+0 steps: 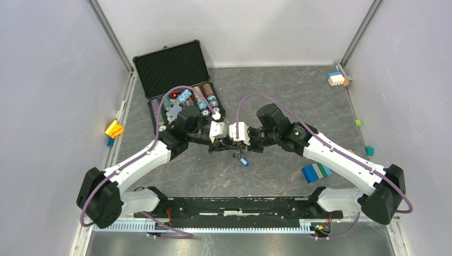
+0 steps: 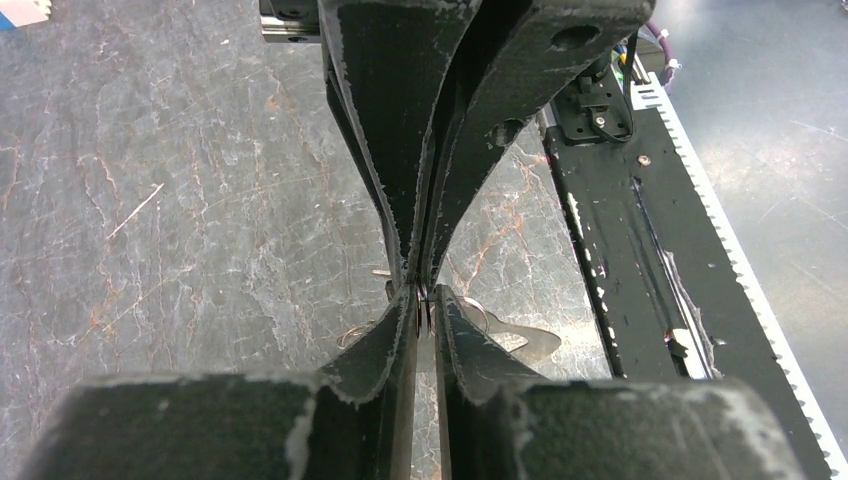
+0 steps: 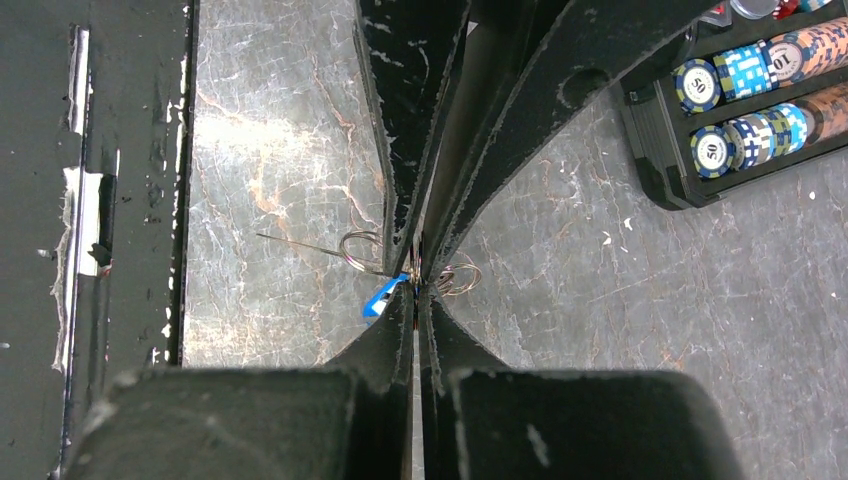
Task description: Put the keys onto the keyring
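My two grippers meet tip to tip over the middle of the table. My left gripper (image 1: 230, 145) (image 2: 424, 312) is shut on the thin metal keyring (image 2: 424, 303), whose loops show on either side of its fingers. My right gripper (image 1: 239, 145) (image 3: 417, 288) is shut too, with wire loops of the keyring (image 3: 461, 277) beside its tips. A key with a blue tag (image 1: 243, 160) (image 3: 384, 296) hangs just under the meeting point, against my right gripper's finger. What exactly sits between the right tips is hidden. The black-and-white tagged keys are not in view.
An open black case (image 1: 171, 66) with rows of poker chips (image 1: 187, 101) (image 3: 745, 70) stands behind the left arm. There is a yellow block (image 1: 113, 129) at the left wall, a blue-green-white block (image 1: 316, 172) by the right arm and small blocks (image 1: 337, 79) at the back right. The black base rail (image 1: 240, 205) runs along the near edge.
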`<state>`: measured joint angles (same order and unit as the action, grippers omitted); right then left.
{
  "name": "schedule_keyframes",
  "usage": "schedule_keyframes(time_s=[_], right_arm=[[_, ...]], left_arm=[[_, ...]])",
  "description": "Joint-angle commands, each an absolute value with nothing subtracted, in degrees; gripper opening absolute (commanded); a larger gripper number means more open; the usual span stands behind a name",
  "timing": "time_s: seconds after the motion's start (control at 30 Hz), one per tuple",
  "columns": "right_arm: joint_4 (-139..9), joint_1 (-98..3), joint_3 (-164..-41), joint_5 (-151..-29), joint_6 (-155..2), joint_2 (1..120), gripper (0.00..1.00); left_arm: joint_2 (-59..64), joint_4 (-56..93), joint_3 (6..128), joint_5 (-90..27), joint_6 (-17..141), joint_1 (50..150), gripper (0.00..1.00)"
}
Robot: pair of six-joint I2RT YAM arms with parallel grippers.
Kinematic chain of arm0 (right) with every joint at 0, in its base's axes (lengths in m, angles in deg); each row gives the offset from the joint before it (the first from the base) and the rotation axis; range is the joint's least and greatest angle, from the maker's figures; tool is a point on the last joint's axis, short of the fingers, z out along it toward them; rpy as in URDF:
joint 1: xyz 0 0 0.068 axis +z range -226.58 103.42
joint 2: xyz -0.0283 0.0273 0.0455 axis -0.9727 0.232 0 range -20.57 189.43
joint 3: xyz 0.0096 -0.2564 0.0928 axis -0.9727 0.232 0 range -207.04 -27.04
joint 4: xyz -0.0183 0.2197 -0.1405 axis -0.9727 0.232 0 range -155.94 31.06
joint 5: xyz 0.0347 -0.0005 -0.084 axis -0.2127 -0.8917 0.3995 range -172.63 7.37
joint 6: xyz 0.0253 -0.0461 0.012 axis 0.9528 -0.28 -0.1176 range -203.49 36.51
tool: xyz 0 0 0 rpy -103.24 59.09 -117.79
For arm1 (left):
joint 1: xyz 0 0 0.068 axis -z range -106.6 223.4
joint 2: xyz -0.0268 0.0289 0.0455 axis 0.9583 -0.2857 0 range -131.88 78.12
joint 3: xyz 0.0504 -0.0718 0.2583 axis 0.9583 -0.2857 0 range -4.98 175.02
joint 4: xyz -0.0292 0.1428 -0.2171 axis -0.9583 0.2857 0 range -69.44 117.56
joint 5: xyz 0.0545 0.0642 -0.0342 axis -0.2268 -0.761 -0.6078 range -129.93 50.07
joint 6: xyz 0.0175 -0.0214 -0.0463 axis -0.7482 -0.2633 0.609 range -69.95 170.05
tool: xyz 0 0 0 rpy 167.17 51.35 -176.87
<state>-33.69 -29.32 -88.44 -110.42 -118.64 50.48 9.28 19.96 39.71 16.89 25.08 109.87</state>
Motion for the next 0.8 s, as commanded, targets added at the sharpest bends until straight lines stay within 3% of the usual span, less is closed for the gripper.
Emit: schedule_keyframes(time_s=[0.0,0.13,0.23,0.43,0.5,0.63,0.77], right_arm=[[-35.6,-29.0,-90.6,-110.4,-117.9,49.1,0.00],[-35.7,-29.0,-90.5,-110.4,-117.7,49.2,0.00],[-35.8,-29.0,-90.4,-110.6,-117.6,49.1,0.00],[-36.6,-29.0,-89.6,-110.5,-117.5,48.7,0.00],[-37.0,-29.1,-89.0,-110.1,-117.5,48.3,0.08],[-38.1,-29.1,-86.9,-110.3,-117.2,46.5,0.39],[-38.9,-29.9,-85.2,-111.7,-117.4,44.0,0.48]], left_arm=[[9.4,18.4,39.3,17.1,24.6,110.1,0.17],[9.4,18.4,39.3,17.1,24.5,110.1,0.13],[9.3,18.4,39.5,17.2,24.5,110.1,0.03],[10.2,17.3,38.4,16.9,25.1,110.1,0.02],[10.9,15.9,37.7,17.1,25.8,110.1,0.02],[12.2,15.0,36.6,18.8,26.2,109.6,0.02],[13.4,11.9,35.2,20.7,28.3,108.8,0.02]])
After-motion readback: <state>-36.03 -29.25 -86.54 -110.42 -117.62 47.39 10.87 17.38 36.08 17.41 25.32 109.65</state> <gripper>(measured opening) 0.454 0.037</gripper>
